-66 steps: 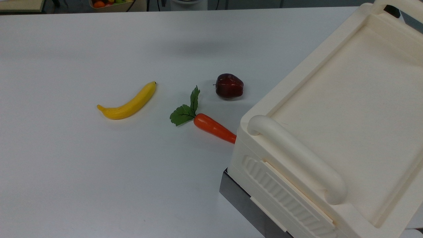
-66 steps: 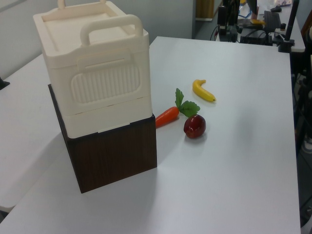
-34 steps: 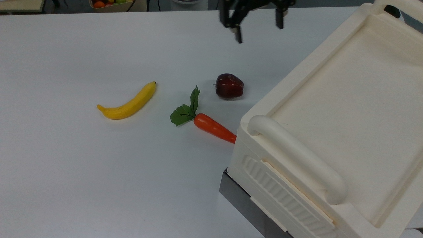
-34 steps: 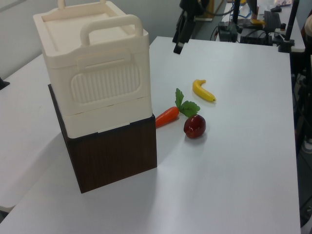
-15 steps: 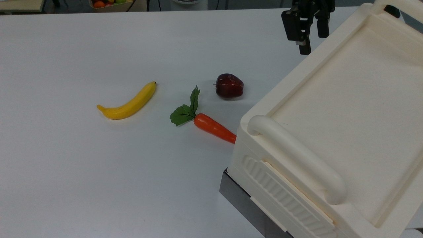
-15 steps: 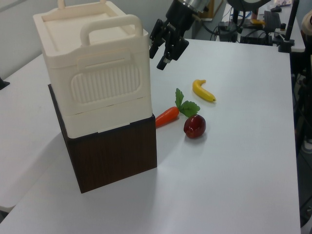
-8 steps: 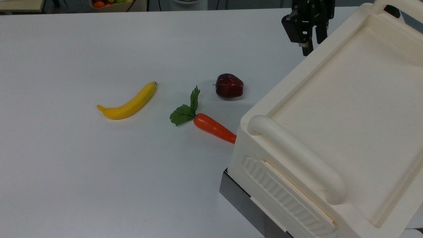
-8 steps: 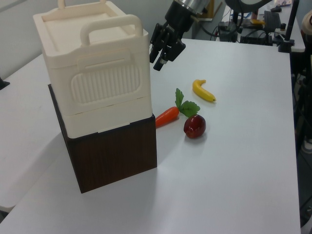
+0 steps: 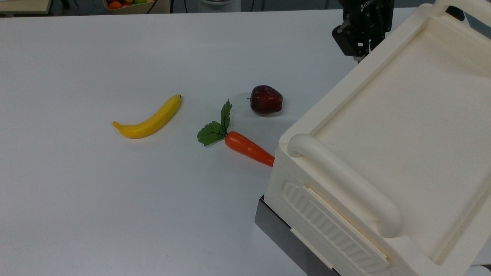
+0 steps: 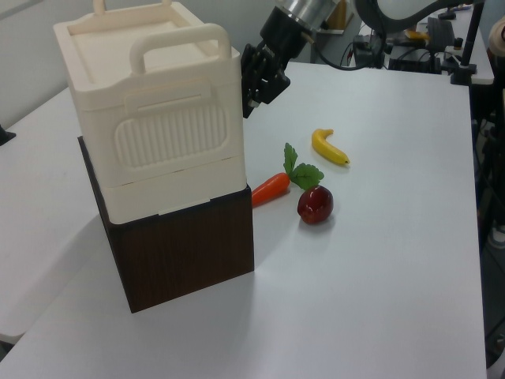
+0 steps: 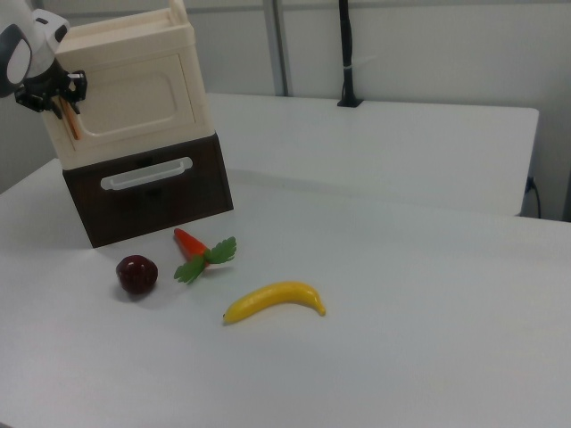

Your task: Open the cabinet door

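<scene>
Facing right view: cabinet door [image 11: 125, 102], copper strip [image 11: 71, 123] beside gripper [image 11: 59, 105].

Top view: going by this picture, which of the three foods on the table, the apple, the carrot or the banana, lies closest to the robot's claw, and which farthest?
From the gripper at the cabinet's far edge:
1. Apple, nearest, toward the top view's left of the gripper.
2. Carrot, lower, against the cabinet.
3. Banana, farthest, well to the top view's left.

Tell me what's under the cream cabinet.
The cabinet sits on a dark wood-grain base with a pale bar handle. The carrot's tip runs under the cabinet's edge in the top view. The base's inside is hidden.
</scene>
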Action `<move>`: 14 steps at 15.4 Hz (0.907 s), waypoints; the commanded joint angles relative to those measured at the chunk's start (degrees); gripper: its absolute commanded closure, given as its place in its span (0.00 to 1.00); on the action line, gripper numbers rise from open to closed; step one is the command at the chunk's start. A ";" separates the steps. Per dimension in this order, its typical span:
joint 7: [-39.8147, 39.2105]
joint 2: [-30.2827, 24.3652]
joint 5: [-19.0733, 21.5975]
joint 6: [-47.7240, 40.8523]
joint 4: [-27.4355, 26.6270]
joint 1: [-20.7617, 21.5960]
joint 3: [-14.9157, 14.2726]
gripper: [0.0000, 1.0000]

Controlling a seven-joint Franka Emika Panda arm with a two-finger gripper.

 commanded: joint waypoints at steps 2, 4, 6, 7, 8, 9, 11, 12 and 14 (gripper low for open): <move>3.45 -0.36 1.06 0.32 0.25 0.56 -0.22 0.77; 4.33 -0.97 1.06 -0.11 -0.01 0.48 -0.22 0.80; 5.39 -1.50 0.54 -2.56 -0.54 0.48 -0.22 0.80; 5.91 -1.67 0.36 -3.71 -0.54 0.39 -0.22 0.80; 6.53 -2.20 0.36 -4.76 -0.54 0.30 -0.22 0.80; 7.32 -2.46 0.27 -5.82 -0.62 0.13 -0.22 0.80; 8.81 -2.90 0.18 -7.75 -0.62 -0.05 -0.31 0.80; 9.26 -2.99 0.18 -8.02 -0.62 -0.14 -0.31 0.80; 10.66 -3.78 0.18 -8.20 -0.97 -0.14 -0.49 0.80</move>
